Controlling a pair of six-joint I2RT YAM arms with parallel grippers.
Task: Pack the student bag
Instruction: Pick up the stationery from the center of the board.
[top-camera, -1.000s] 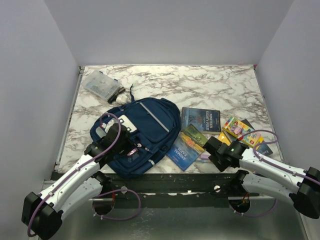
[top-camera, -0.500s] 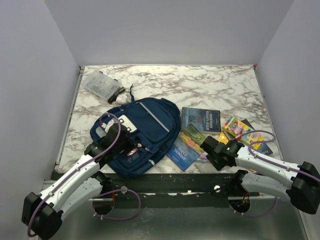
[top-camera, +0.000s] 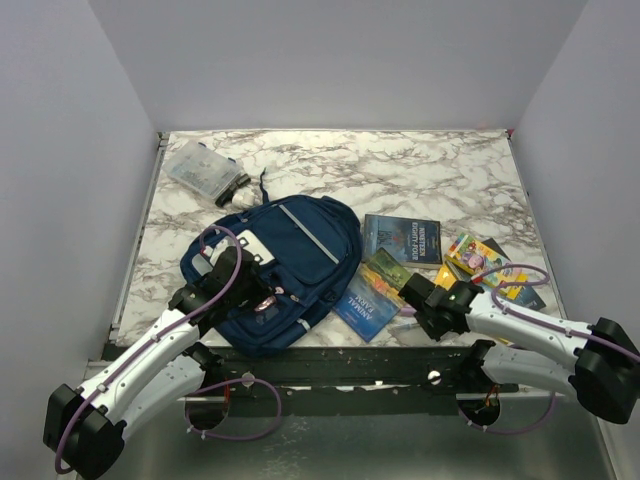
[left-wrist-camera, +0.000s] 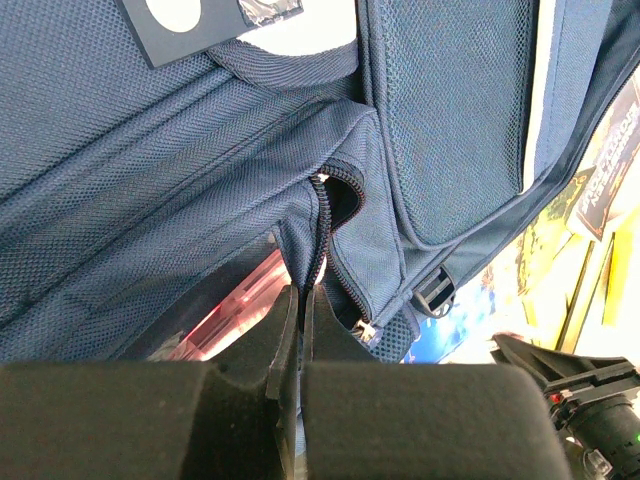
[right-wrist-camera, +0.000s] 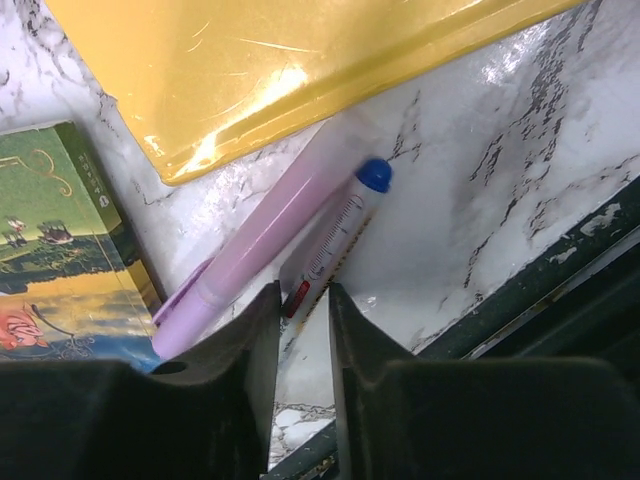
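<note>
Navy fabric by the zipper of the student bag (left-wrist-camera: 150, 180) is pinched in your left gripper (left-wrist-camera: 301, 300), jaws closed tight. Your right gripper (right-wrist-camera: 304, 300) has its jaws slightly apart astride the blue-capped pen (right-wrist-camera: 340, 225), with books (top-camera: 372, 295) between it and the bag

Matt woven cloth student bag (top-camera: 300, 262), glossy marbled table (top-camera: 400, 170)

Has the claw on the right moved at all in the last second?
Yes. The right gripper has crept leftward, closer to the green book lying on the table.
</note>
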